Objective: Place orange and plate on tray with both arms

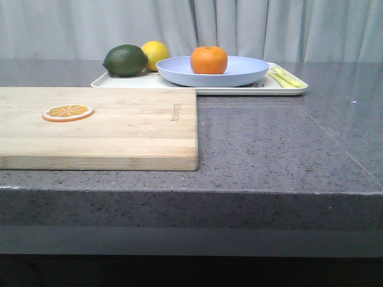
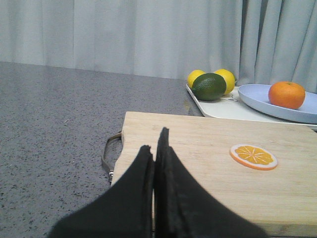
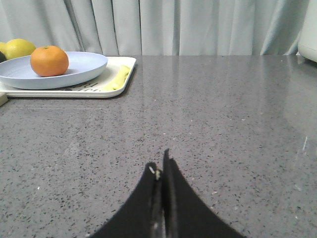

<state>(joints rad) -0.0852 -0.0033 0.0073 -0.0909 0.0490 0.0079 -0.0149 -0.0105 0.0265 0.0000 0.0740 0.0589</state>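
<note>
The orange [image 1: 209, 60] sits in the pale lavender-blue plate [image 1: 245, 72], which rests on the cream-white tray [image 1: 119, 81] at the back of the counter. They also show in the left wrist view, orange [image 2: 286, 94], plate [image 2: 257, 96], tray [image 2: 223, 109], and in the right wrist view, orange [image 3: 49, 60], plate [image 3: 84, 64], tray [image 3: 116, 84]. My left gripper [image 2: 155, 144] is shut and empty over the wooden cutting board. My right gripper [image 3: 160, 166] is shut and empty over bare counter. Neither gripper shows in the front view.
A dark green lime [image 1: 125, 60] and a yellow lemon [image 1: 155, 54] lie on the tray's left part, yellow utensils [image 1: 284, 78] on its right. A wooden cutting board [image 1: 119, 128] with an orange slice [image 1: 67, 112] lies front left. Grey curtains hang behind.
</note>
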